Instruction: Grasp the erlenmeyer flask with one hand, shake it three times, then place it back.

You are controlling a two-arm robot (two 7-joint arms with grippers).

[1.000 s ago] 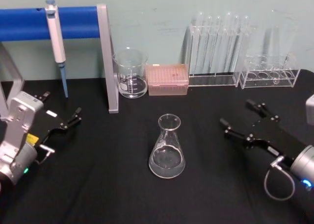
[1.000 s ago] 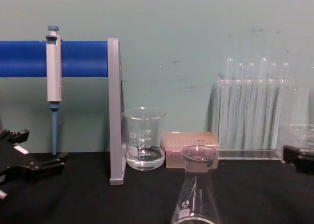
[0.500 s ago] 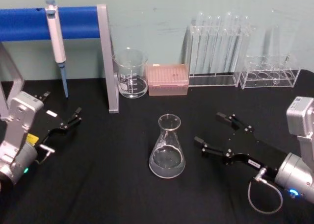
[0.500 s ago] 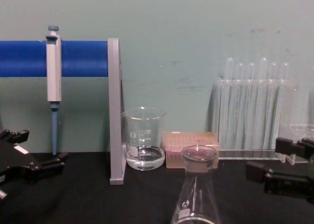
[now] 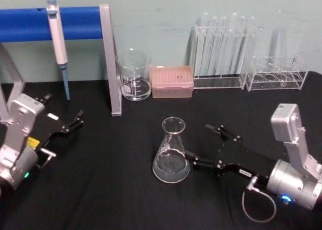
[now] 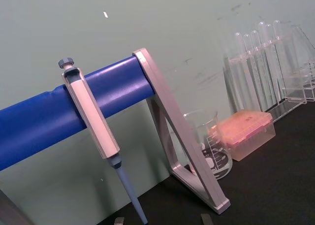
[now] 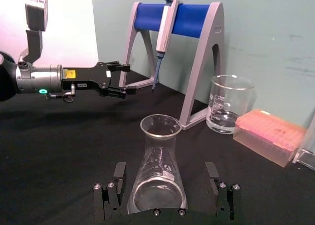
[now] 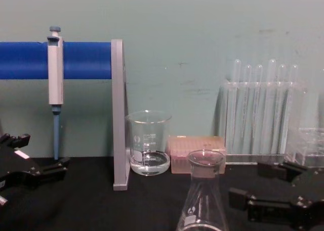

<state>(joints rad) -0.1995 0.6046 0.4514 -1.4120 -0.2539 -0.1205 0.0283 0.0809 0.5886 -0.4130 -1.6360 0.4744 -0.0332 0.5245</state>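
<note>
On the black table [image 5: 110, 195] the flask [image 5: 171, 154] stands upright at centre, in front of the beaker [image 5: 134, 76] and the pink box [image 5: 172, 81] and well apart from both. My right gripper [image 5: 198, 141] is held above the table to the flask's right, fingers spread wide and aimed at it. The nearer fingertip is level with the upper slope of the cone; I cannot tell whether it touches. Seen from the right wrist, the glass cone sits framed between the two open fingers of the right gripper [image 7: 165, 172]. The left gripper [image 5: 63, 109] is parked at the table's left edge, near the blue stand [image 5: 60, 22], its fingers also apart.

I judge the flask light, rigid and breakable — smooth glass with sloping sides that could let it slide down out of a flat pinch. The narrow neck under the flared rim looks the safer hold, since the lip would stop it dropping. At the height where the fingers now sit, they would close on the slope of the cone, so I would squeeze gently and shake with care.
</note>
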